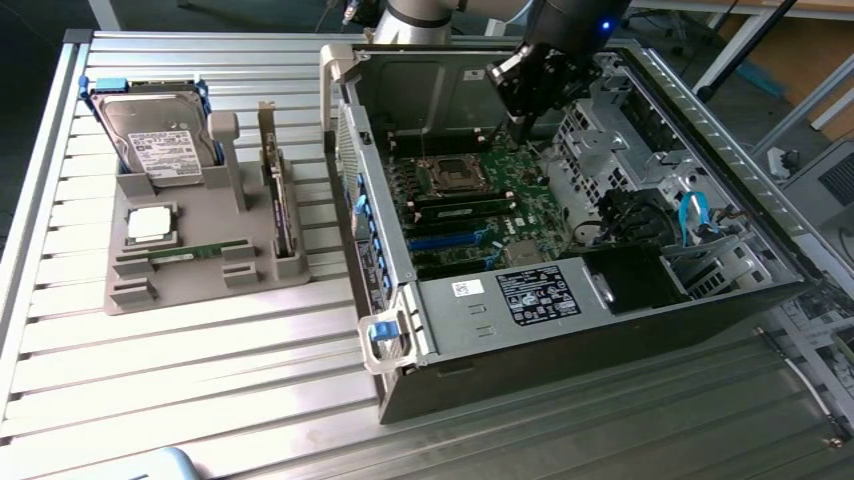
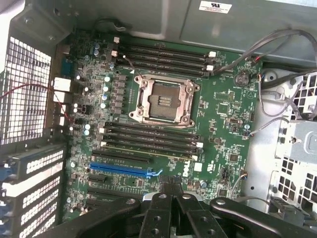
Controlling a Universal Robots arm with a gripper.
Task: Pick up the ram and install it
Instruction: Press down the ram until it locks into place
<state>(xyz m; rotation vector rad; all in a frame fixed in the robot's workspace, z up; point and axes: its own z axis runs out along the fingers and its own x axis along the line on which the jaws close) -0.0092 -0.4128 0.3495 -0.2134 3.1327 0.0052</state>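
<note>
On the ribbed metal table [image 1: 200,380] in the exterior view, the ram [image 1: 196,251] is standing on its long edge in the grey holder tray [image 1: 200,290], well apart from the gripper [image 1: 523,118], which you are hanging inside the open computer case [image 1: 587,300] over the motherboard [image 1: 494,200]. In the wrist view, your gripper [image 2: 172,191] is showing its jaws pressed together on nothing above the memory slots [image 2: 151,136], so you are best parting them before reaching for the stick and gripping it squarely by its flat sides.
</note>
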